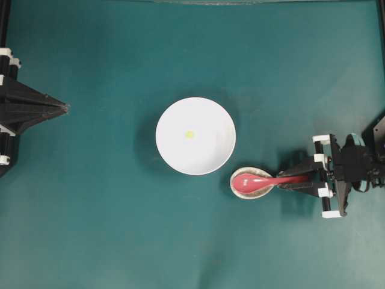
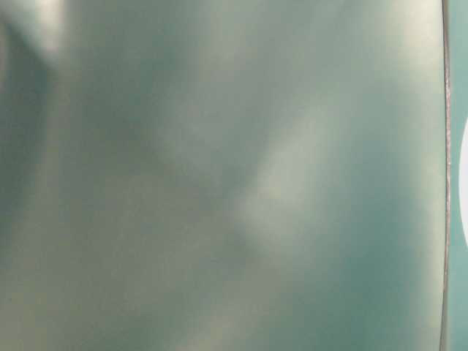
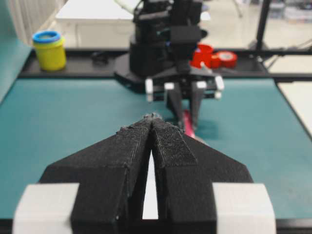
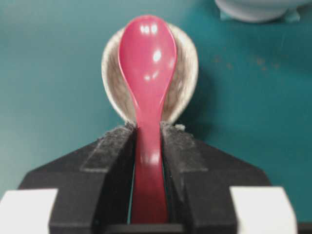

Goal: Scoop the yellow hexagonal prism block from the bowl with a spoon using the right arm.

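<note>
Black padded fingers (image 4: 114,151) of the right pincer (image 4: 147,141) press both sides of the spoon's (image 4: 147,73) handle in the right wrist view, so the pincer grips the spoon. Its glossy pink-red scoop lies ahead of the fingertips, resting in a small speckled dish (image 4: 183,73), with the handle running straight back between the fingers. A grey-white rim at the upper right corner of that view is part of the bowl (image 4: 253,9).

From overhead, the right pincer (image 1: 299,179) sits at the right edge of the frame, lower than centre, pointing left. The spoon (image 1: 258,180) reaches left from it, scoop in the dish (image 1: 236,188), which sits just off the bowl's lower right edge. The white bowl (image 1: 207,150) stands near the middle of the teal counter (image 1: 108,229). The tiny yellow block (image 1: 189,134) lies inside it, a little left of the bowl's centre, well apart from the spoon.

At the left edge of the overhead view the left pincer (image 1: 65,107) points right, well away from the bowl. In its own wrist view the left pincer (image 3: 152,118) has its tips pressed together with nothing between them. Beyond it, at the upper left, a yellow jar (image 3: 48,50) with a blue lid stands off the counter.

The table-level view is a blur.
</note>
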Robot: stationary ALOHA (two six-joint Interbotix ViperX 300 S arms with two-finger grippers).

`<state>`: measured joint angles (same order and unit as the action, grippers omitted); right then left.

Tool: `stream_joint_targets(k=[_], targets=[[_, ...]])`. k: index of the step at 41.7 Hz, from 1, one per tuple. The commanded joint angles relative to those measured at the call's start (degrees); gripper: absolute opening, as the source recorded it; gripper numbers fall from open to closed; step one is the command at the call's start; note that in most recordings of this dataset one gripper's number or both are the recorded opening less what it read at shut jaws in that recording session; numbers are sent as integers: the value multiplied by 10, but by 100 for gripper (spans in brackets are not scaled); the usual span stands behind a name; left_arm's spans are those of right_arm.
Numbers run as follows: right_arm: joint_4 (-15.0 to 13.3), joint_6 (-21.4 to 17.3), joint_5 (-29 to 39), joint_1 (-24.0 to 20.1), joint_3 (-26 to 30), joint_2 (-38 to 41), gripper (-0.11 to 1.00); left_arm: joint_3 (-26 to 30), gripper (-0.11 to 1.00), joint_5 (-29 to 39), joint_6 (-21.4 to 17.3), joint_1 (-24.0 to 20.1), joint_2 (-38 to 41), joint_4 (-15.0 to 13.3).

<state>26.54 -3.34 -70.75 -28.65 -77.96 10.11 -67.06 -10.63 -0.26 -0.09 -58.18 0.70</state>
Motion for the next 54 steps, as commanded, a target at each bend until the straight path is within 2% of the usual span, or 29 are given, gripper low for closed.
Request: stream_joint_targets(k=[1, 6, 13, 21, 27, 34, 41, 49, 54], targets=[[5, 4, -5, -3, -1, -45, 24, 12, 0, -5, 0, -1, 3, 1], [5, 16, 17, 3, -2, -100, 24, 12, 0, -5, 0, -1, 3, 2], [5, 58, 120, 28, 11, -192, 24, 12, 0, -5, 0, -1, 4, 2], [6, 102, 311, 91, 53, -288, 24, 12, 0, -11, 0, 0, 4, 2], [4, 127, 478, 150, 105, -337, 24, 12, 0, -18, 0, 0, 4, 2], [1, 143, 618, 206, 171, -345, 24, 11, 0, -26, 0, 0, 8, 2], [-17, 146, 748, 261, 250, -336, 24, 11, 0, -30, 0, -1, 11, 1], [-36, 146, 862, 315, 323, -307, 24, 10, 0, -26, 0, -1, 17, 2], [-51, 146, 911, 335, 359, -275, 24, 10, 0, -25, 0, -1, 18, 2]])
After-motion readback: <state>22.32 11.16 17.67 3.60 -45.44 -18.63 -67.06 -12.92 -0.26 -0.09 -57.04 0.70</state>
